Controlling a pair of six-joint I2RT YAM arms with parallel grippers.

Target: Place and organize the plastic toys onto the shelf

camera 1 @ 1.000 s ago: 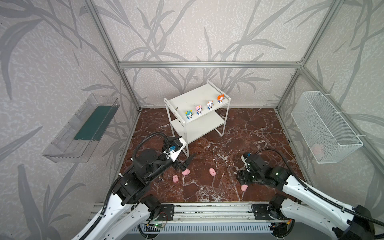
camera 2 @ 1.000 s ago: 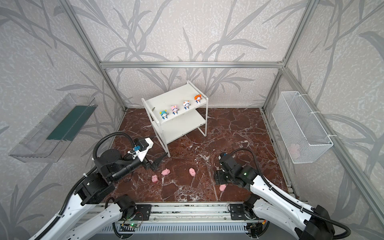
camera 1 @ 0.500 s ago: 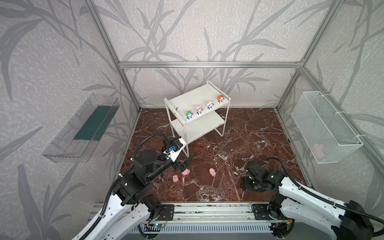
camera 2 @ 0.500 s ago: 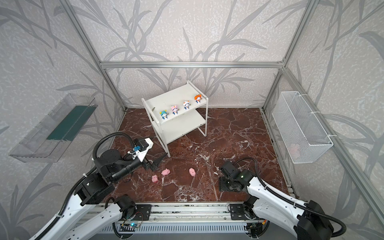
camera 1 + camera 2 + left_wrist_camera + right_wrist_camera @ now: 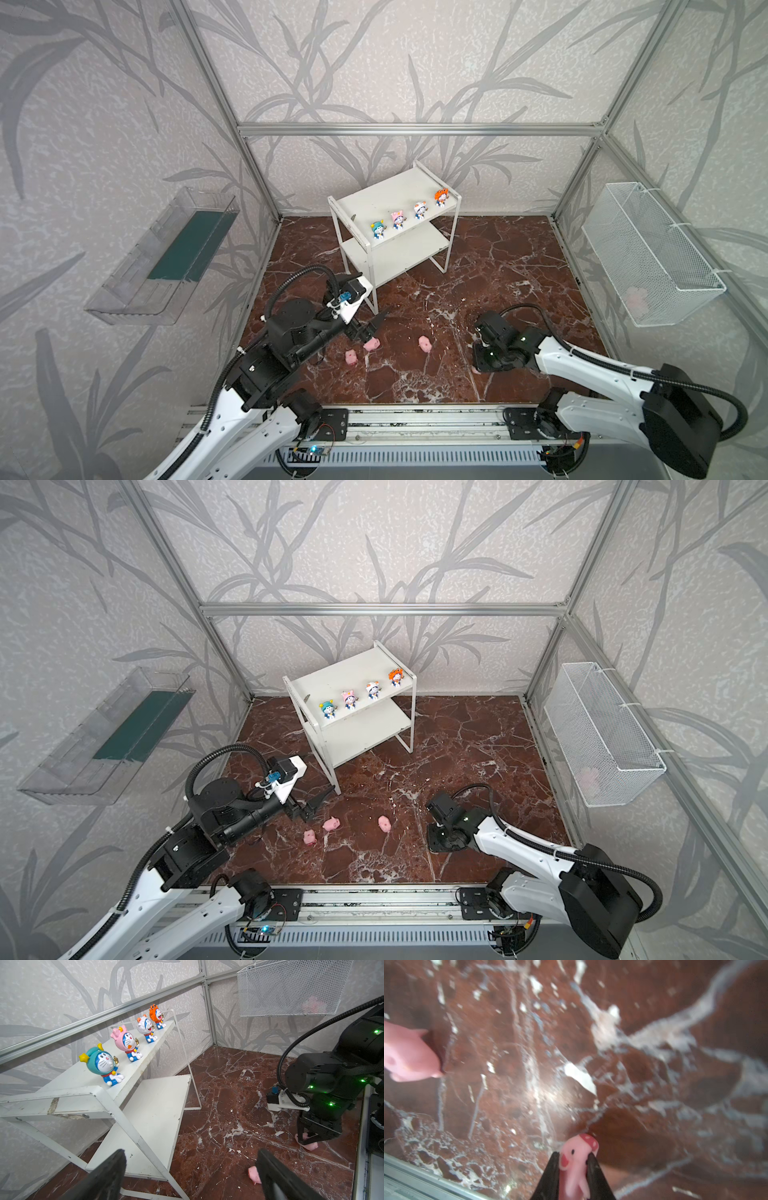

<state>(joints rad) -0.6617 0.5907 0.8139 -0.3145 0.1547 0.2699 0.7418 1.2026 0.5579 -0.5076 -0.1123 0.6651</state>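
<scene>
Red-brown marble floor [image 5: 498, 257]: the right gripper [image 5: 573, 1155] is clamped on one tiny pink plastic pig [image 5: 578, 1147] by the very tips only, well apart from the small white two-tier shelf [image 5: 386, 195]. I think lifting may squeeze it out. Left gripper [image 5: 191, 1153] gapes, empty.

My right gripper [image 5: 573, 1156], mostly open and higher above the pink pig [image 5: 576, 1148] a second ago, now stands over it, jaws pinching its sides.

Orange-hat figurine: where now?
In both top views the orange-hat figurine stands on the top board of the shelf, right end of the row, next to the white-hat figurine.
</scene>
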